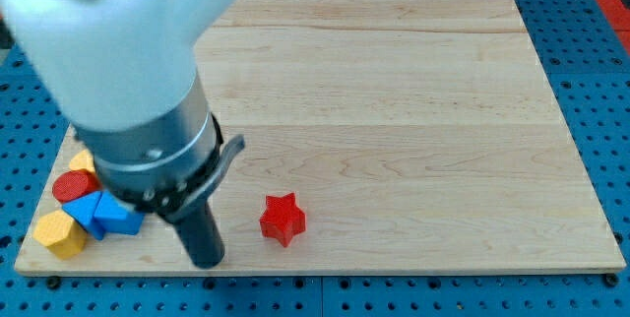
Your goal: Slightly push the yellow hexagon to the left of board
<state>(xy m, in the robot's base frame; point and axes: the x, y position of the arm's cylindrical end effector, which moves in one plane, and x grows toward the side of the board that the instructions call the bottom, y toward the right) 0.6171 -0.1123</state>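
Note:
The yellow hexagon (61, 234) lies at the board's bottom left corner. Right beside it are a blue block (118, 218), a second blue block (86, 209) and a red cylinder (71, 186). Another yellow block (83, 162) peeks out from behind the arm above them. My tip (207, 261) rests on the board near the bottom edge, to the right of the blue blocks and left of the red star (283, 219). The tip is apart from the yellow hexagon, with the blue blocks between them.
The large white and grey arm body (128, 71) covers the view's upper left and hides part of the board there. The wooden board (413, 110) sits on a blue perforated table (605, 81).

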